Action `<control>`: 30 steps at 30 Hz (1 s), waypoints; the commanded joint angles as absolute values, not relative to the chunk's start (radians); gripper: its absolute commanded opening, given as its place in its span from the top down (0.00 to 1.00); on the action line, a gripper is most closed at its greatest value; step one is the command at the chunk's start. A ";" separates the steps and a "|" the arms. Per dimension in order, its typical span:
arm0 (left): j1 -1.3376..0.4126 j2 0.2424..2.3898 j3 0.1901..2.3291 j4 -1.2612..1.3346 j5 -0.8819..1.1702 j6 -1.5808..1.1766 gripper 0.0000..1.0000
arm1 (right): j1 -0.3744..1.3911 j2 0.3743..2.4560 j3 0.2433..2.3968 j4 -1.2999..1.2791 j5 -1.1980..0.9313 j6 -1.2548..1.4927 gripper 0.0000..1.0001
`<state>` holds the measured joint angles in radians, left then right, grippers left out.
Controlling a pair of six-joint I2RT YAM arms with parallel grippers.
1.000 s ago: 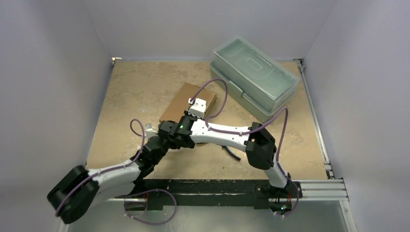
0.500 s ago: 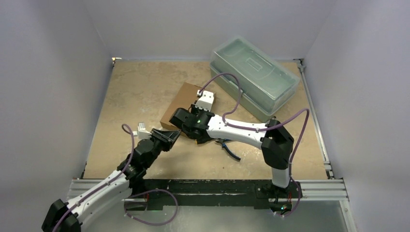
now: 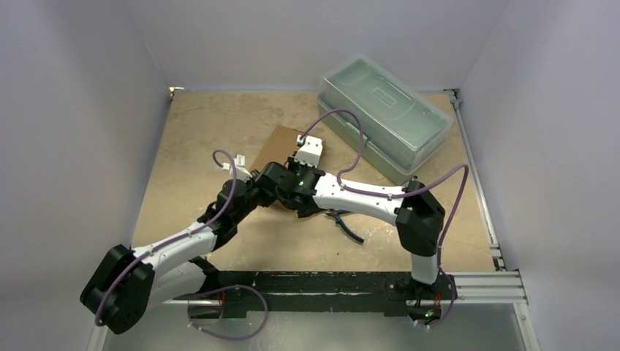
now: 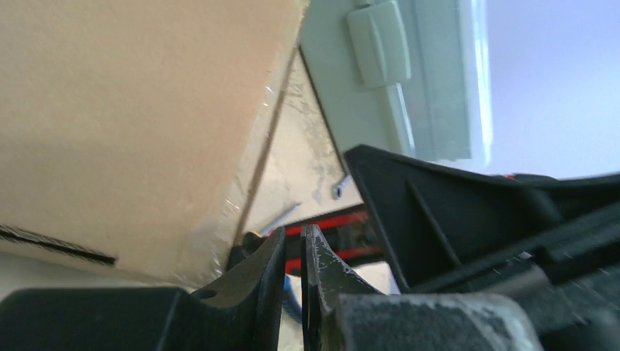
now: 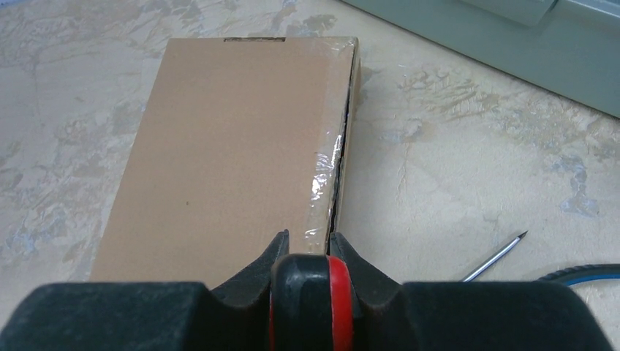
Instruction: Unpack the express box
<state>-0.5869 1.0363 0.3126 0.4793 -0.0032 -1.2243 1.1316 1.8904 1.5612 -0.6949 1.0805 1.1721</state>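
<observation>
Top external view: the closed brown cardboard box (image 3: 281, 148) lies flat mid-surface (image 3: 197, 131), to the near left of the grey-green plastic toolbox (image 3: 384, 117). Both arms reach its near end. The left pincer (image 4: 294, 252) is pressed shut beside the box's edge, with nothing seen between its tips. The right pincer (image 5: 307, 252) is clamped on a red-and-black handle (image 5: 316, 292), low over the box's taped seam (image 5: 325, 175). A blue-handled tool (image 3: 349, 225) lies to the right.

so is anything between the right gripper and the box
Nothing visible does. In the right wrist view the box lies bare just ahead of the right gripper, its taped edge in line with it. The only thing there is the red and black tool the gripper itself holds.
</observation>
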 commanded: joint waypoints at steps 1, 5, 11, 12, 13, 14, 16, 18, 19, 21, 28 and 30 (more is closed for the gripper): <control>-0.565 1.112 0.374 0.435 0.003 -1.037 0.88 | 1.131 1.812 1.588 -0.663 1.102 1.143 1.00; -0.563 1.147 0.318 0.468 -0.018 -1.012 0.89 | 1.122 1.804 1.615 -0.657 1.105 1.102 1.00; -0.563 1.113 0.232 0.482 -0.049 -1.022 0.88 | 1.090 1.774 1.640 -0.578 1.083 1.001 1.00; -0.563 1.104 0.229 0.477 -0.052 -1.018 0.88 | 1.085 1.770 1.643 -0.567 1.083 0.982 1.00; -0.562 1.097 0.230 0.465 -0.057 -1.014 0.88 | 1.080 1.766 1.650 -0.562 1.085 0.968 1.00; -0.563 1.091 0.237 0.450 -0.061 -1.009 0.88 | 1.075 1.760 1.656 -0.564 1.087 0.954 1.00; -0.563 1.076 0.257 0.417 -0.059 -0.993 0.88 | 1.066 1.744 1.656 -0.565 1.095 0.917 1.00; -0.562 1.060 0.290 0.362 -0.053 -0.971 0.87 | 1.051 1.716 1.633 -0.572 1.114 0.873 1.00; -0.563 1.052 0.316 0.324 -0.054 -0.966 0.87 | 1.046 1.696 1.607 -0.571 1.118 0.843 1.00; -0.562 1.035 0.368 0.242 -0.063 -0.949 0.86 | 1.020 1.640 1.523 -0.506 1.087 0.724 1.00; -0.514 0.989 0.525 0.029 -0.063 -0.864 0.82 | 0.964 1.381 1.179 -0.394 0.885 0.440 1.00; -0.499 0.994 0.584 -0.040 -0.057 -0.815 0.82 | 0.945 1.356 1.147 -0.469 0.877 0.439 1.00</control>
